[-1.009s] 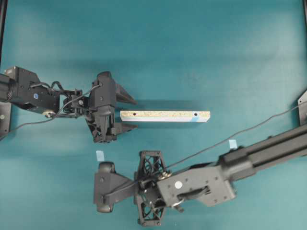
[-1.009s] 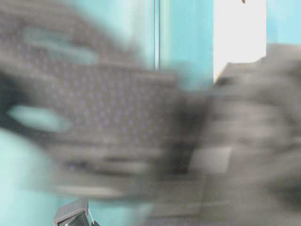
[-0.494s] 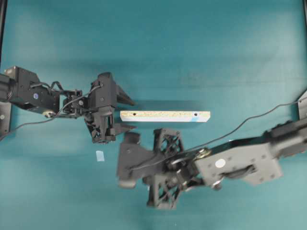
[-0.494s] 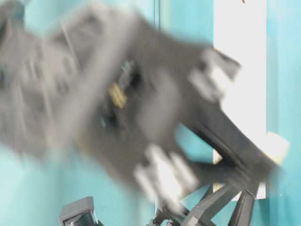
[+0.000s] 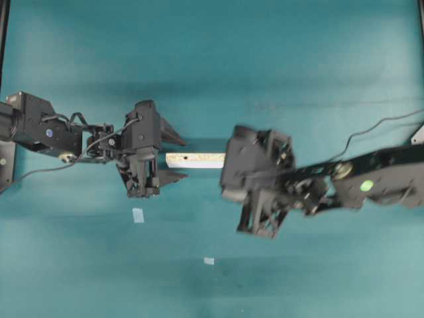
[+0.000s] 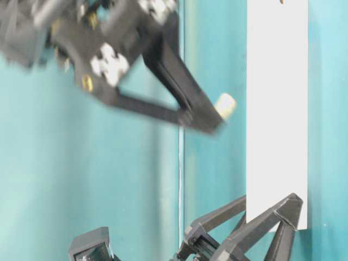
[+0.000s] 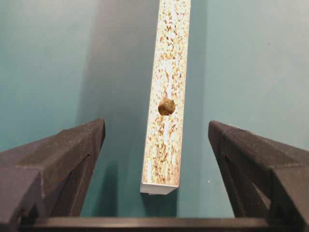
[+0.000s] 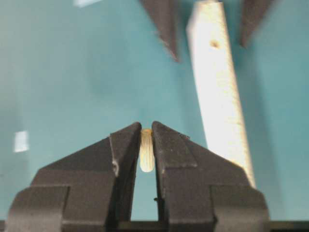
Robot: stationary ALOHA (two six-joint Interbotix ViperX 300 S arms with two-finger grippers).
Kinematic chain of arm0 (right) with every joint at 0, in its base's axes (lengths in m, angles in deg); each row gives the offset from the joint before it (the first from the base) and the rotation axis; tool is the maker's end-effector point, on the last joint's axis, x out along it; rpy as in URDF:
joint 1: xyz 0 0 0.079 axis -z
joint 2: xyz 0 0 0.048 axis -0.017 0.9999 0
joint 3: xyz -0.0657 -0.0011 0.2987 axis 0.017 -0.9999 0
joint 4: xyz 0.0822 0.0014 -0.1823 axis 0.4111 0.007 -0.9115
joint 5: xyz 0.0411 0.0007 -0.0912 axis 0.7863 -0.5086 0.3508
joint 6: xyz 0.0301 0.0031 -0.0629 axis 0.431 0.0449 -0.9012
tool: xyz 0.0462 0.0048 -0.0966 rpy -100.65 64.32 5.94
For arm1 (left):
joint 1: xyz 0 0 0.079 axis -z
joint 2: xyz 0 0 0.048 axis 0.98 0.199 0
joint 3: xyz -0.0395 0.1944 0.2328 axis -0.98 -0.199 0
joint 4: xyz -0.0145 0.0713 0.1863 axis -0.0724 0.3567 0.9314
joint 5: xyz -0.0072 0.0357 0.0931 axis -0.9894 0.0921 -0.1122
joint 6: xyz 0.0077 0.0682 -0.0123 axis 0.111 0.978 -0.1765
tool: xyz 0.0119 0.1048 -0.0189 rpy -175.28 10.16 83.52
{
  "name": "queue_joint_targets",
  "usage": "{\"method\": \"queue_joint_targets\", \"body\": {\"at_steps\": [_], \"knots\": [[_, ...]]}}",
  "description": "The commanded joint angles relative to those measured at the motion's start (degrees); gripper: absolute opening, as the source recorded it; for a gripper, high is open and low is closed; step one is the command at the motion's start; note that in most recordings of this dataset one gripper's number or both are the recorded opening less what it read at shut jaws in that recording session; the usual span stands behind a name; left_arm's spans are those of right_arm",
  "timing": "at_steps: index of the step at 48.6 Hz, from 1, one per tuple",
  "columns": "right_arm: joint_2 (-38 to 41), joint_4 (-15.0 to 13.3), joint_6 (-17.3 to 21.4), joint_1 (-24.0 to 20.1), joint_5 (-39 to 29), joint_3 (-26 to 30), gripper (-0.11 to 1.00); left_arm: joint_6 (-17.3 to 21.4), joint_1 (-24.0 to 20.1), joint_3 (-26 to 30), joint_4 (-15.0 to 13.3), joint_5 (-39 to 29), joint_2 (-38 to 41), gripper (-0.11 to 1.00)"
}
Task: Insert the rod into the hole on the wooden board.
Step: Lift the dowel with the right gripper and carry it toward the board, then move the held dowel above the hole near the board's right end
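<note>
The wooden board (image 5: 195,159) lies across the table's middle, and my right arm (image 5: 371,185) covers its right half. The hole with the pale-blue mark is hidden under that arm. Only the unmarked hole (image 7: 166,106) shows. My left gripper (image 7: 155,124) is open, one finger on each side of the board's left end, touching nothing. My right gripper (image 8: 146,128) is shut on the rod (image 8: 147,154), a short pale dowel pinched at the fingertips. It hangs above the table just beside the board (image 8: 219,96). From table level the rod (image 6: 224,106) pokes out of the raised fingers near the board's white side (image 6: 277,109).
Two small pale-blue squares lie on the teal table in front of the board, one (image 5: 138,214) below the left gripper and one (image 5: 209,260) nearer the front. A black cable (image 5: 377,126) trails from the right arm toward the right edge.
My right arm has swung from the front of the table back and right over the board's right half, carrying the rod. It now covers the marked hole. The left arm has not moved.
</note>
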Motion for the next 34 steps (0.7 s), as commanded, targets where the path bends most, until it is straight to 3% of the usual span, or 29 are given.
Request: {"method": "queue_joint_targets", "body": {"at_steps": [1,10,23,34], "knots": [[-3.96,-4.48,2.11,0.44,3.52,-2.72,0.13,-0.26,-0.09,0.7,0.0,0.26,-1.14,0.96],[-6.24,-9.93,6.06,2.37,10.81,-8.09,0.13,-0.26,-0.18,0.62,0.0,0.18,-1.14,0.96],[-6.77,-15.03,6.77,3.69,11.43,-10.02,0.13,-0.26,-0.18,0.79,0.0,0.09,-1.14,0.96],[-6.77,-16.87,6.86,6.5,17.05,-11.78,0.13,-0.26,-0.09,0.88,-0.09,0.09,-1.14,0.96]]}}
